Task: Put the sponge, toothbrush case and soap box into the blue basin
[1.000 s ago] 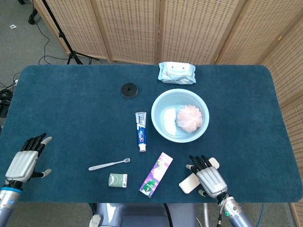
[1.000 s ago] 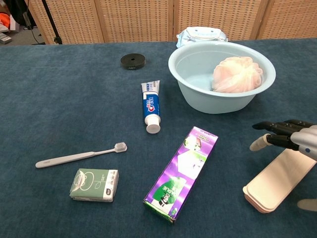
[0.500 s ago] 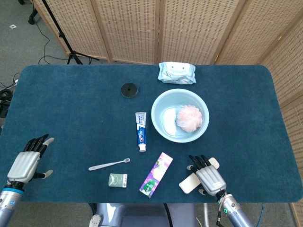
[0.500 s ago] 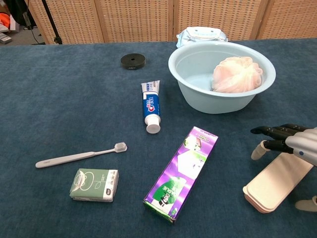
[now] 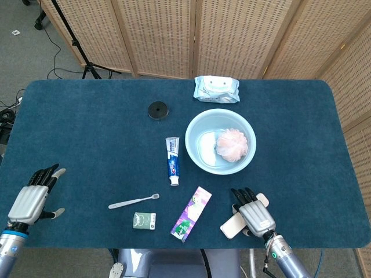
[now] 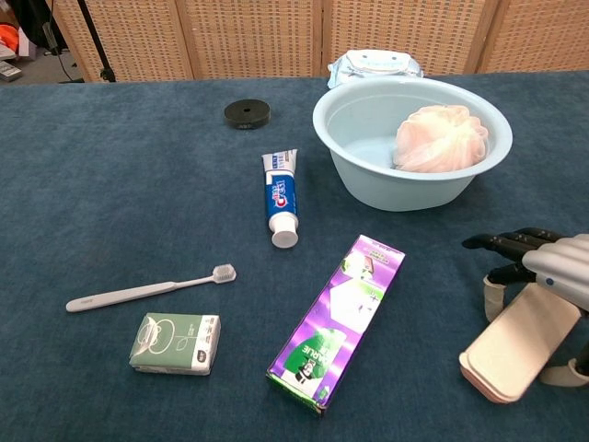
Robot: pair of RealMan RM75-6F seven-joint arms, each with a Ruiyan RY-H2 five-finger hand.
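On the dark blue surface point(image 5: 87, 127) lie one of each thing, nearest first: a pale pink toothbrush case point(image 6: 520, 343), a green soap box point(image 6: 176, 343), a purple carton point(image 6: 338, 319), a white toothbrush point(image 6: 147, 289), a toothpaste tube point(image 6: 280, 197), a blue basin point(image 6: 368, 115) holding one pink mesh sponge point(image 6: 440, 138), a black disc point(image 6: 247, 113) and a pack of wipes point(image 6: 375, 63) at the far edge. The right hand point(image 6: 538, 290) lies over the toothbrush case, thumb at one long edge and a fingertip at the other, dark fingers reaching out past it; the case looks tilted, though whether it is lifted off the surface cannot be told. Only the head view shows the left hand point(image 5: 33, 196), which hovers over the surface's near left corner, well apart from everything, fingers spread and holding nothing. The chest view alone shows the case's stacked edge.
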